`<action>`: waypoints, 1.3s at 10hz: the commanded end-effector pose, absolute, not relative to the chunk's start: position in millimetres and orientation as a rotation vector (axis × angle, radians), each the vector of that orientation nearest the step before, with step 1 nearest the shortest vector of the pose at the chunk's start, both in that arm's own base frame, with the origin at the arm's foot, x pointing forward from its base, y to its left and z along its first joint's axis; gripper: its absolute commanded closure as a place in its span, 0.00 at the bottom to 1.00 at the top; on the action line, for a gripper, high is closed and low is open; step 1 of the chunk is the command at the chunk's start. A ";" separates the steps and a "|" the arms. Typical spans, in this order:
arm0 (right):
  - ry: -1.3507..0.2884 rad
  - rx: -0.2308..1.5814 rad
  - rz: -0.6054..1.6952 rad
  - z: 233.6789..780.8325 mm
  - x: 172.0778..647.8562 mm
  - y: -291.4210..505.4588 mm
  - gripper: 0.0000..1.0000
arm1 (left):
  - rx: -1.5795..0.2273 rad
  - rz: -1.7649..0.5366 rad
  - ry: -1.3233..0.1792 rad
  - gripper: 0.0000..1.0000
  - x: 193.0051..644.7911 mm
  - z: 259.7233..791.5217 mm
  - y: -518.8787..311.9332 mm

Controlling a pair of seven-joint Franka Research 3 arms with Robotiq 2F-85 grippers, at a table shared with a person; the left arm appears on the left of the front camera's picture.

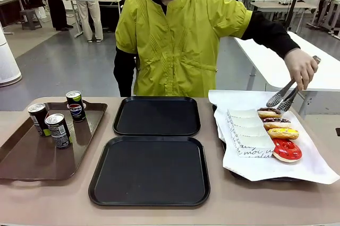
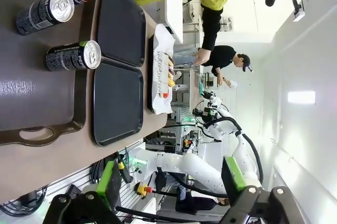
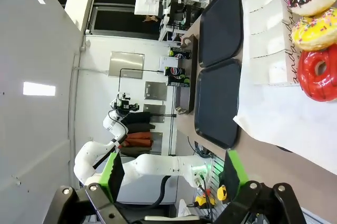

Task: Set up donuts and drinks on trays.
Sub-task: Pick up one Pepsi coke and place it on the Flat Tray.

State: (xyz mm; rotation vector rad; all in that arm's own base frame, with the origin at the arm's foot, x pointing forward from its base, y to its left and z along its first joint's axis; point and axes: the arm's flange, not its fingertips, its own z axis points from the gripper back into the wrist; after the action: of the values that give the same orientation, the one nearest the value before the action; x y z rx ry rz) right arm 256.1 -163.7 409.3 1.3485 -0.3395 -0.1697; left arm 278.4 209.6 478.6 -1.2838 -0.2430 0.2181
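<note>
Tabletop [image 1: 53, 200] carries two black trays [image 1: 151, 172] (cans [image 1: 58, 129] on the brown tray [image 1: 26, 162]); both arms' jaws stand apart.

Three cans [image 1: 58, 129], four donuts [image 1: 287, 150]

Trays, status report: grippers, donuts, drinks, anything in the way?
Left gripper, right gripper open, holding nothing. Black trays bare; drinks on brown tray, donuts on white paper. Person's hand with tongs above donuts.

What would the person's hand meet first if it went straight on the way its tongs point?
Probably the donut at the far end of the row: the tongs in the hand slant down toward it, though depth is unclear.
</note>
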 end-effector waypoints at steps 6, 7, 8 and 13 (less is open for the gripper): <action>-0.360 1.350 -0.171 410.6 258.0 -164.9 0.00 | -1.297 0.226 -0.244 0.00 277.5 479.3 209.5; -0.360 1.350 -0.171 410.6 258.0 -164.9 0.00 | -1.297 0.226 -0.244 0.00 277.5 479.3 209.5; -0.360 1.350 -0.171 410.6 258.0 -164.9 0.00 | -1.297 0.226 -0.244 0.00 277.5 479.3 209.5; -0.360 1.350 -0.171 410.6 258.0 -164.9 0.00 | -0.914 0.046 -0.170 0.00 341.2 556.9 149.3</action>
State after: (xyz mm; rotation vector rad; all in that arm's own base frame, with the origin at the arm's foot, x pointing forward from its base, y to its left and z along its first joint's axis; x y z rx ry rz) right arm 255.5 -165.2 410.0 1.3451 -0.3438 -0.1732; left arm 326.6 161.5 546.1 -1.0582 -0.2205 0.0831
